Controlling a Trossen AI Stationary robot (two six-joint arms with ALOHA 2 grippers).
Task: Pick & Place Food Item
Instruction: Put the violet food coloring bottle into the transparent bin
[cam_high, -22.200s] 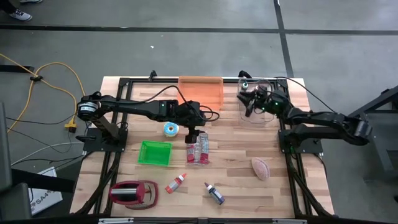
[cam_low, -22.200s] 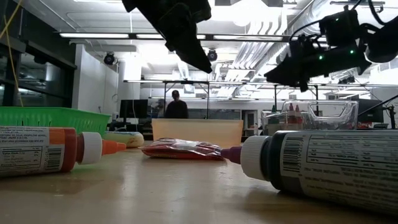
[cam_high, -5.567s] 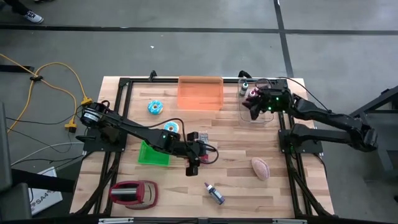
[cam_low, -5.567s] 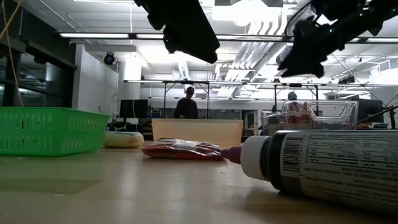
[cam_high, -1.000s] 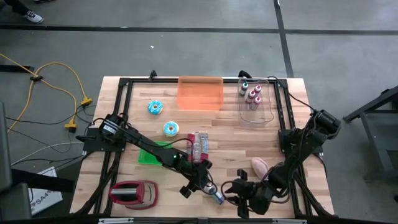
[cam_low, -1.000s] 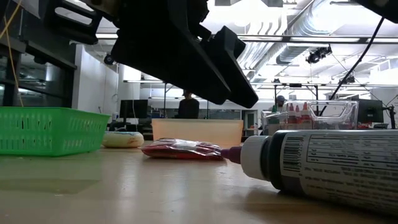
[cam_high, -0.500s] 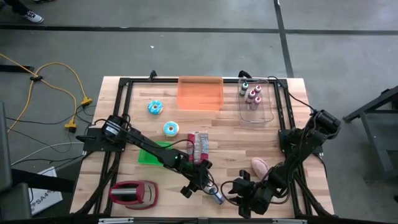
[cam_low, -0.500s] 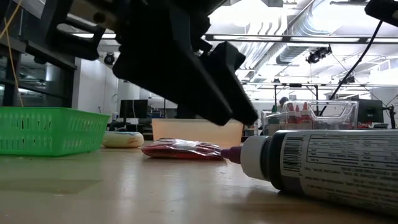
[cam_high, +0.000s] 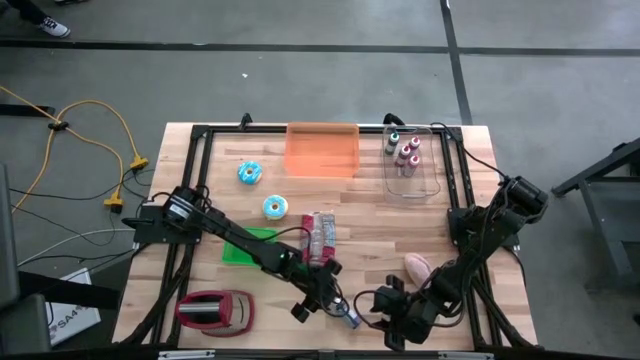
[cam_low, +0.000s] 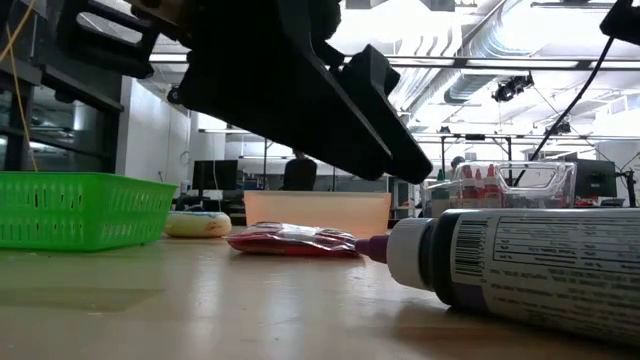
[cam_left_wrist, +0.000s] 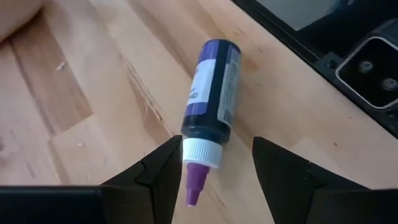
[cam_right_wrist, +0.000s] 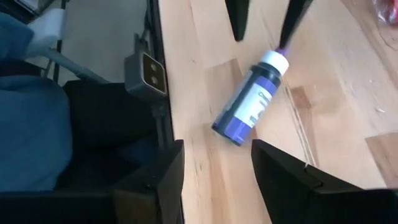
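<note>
A purple bottle (cam_high: 347, 317) with a white cap lies on its side near the table's front edge. My left gripper (cam_high: 328, 303) hovers open just over its nozzle end (cam_left_wrist: 194, 186), one finger to each side and neither touching it. My right gripper (cam_high: 382, 300) stands open a little to the bottle's right, pointing at its base (cam_right_wrist: 231, 130). A pink food item (cam_high: 418, 269) rests on the wood right of both grippers. A red packet (cam_high: 320, 236) and two frosted doughnuts (cam_high: 274, 207) (cam_high: 250, 172) lie farther back.
A green basket (cam_high: 240, 248) sits by the left arm, and an orange bin (cam_high: 322, 149) stands at the far edge. Beside it a clear bin (cam_high: 410, 165) holds small bottles. A red-and-white object (cam_high: 214, 310) lies front left. The black frame rail (cam_right_wrist: 154, 74) runs close by my right gripper.
My right gripper has turned at the wrist and come from the clear bin to beside the bottle. The bottle has kept its place, but a red bottle that lay to its left is gone from there.
</note>
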